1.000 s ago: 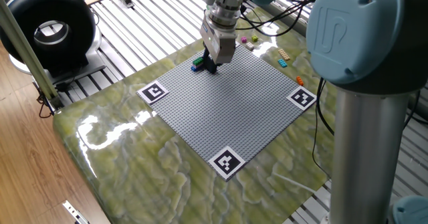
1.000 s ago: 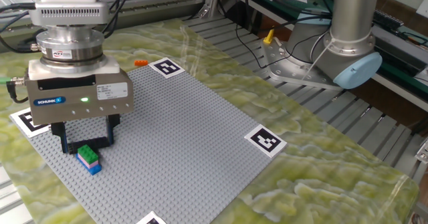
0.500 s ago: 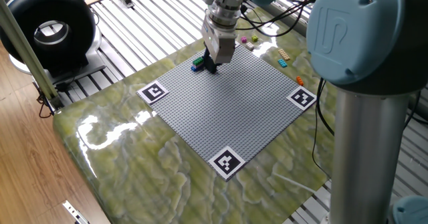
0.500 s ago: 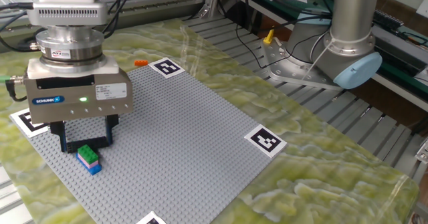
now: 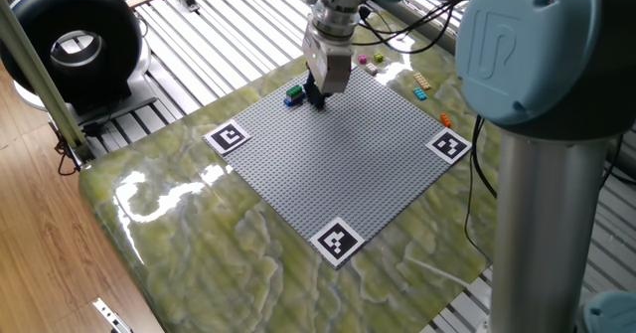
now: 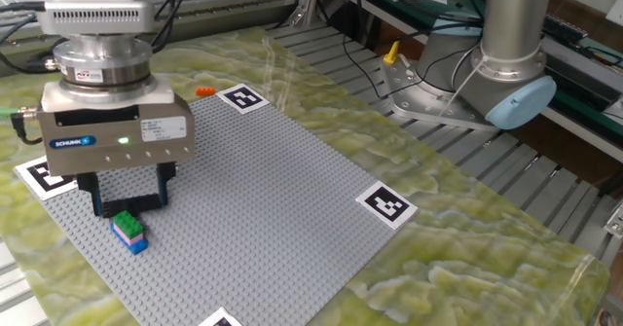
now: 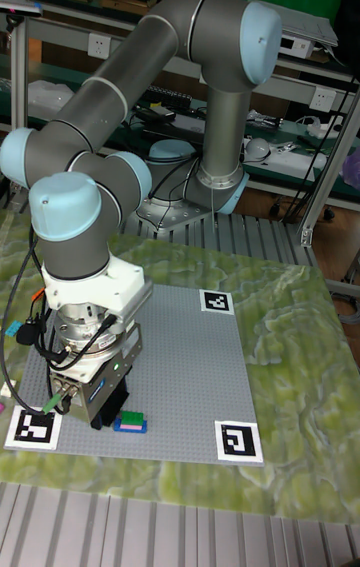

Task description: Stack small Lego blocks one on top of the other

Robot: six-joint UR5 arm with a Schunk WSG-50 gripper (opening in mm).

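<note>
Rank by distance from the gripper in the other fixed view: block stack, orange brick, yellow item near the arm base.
From the gripper:
1. Block stack, on the baseplate just in front of the fingers.
2. Orange brick, off the baseplate beside the far marker tag.
3. Yellow item, off the table near the arm base.

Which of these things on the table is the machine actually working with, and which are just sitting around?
Part of the job:
stacked bricks
pincer

Just lying about:
grey baseplate
marker tags
loose bricks
orange brick
</note>
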